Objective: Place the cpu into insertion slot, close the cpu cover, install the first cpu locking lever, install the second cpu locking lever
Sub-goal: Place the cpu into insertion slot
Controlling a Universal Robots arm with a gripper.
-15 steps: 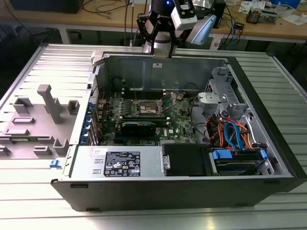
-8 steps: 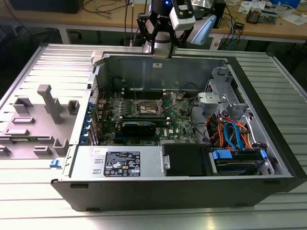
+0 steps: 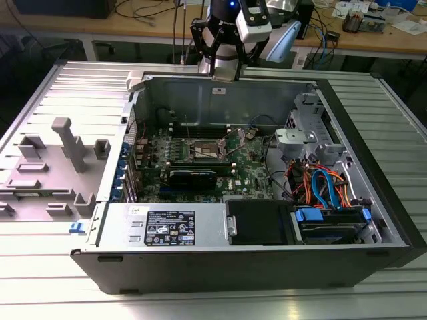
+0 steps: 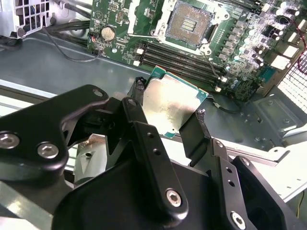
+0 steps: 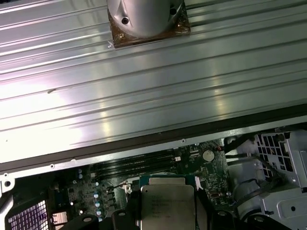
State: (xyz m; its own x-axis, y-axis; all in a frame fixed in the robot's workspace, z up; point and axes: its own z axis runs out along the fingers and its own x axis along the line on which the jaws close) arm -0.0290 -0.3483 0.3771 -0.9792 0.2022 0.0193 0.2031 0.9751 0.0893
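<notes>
The cpu (image 4: pixel 170 103) is clamped edge to edge between the jaws, silver top showing, held in the air above the rim of the open computer case (image 3: pixel 267 267). The slot (image 4: pixel 194 21) on the green board (image 4: pixel 103 12) lies uncovered, well apart from it.

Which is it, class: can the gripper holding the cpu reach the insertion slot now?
Probably yes: the case is open, the insertion slot lies bare, and nothing stands between it and the gripper with the cpu.
</notes>
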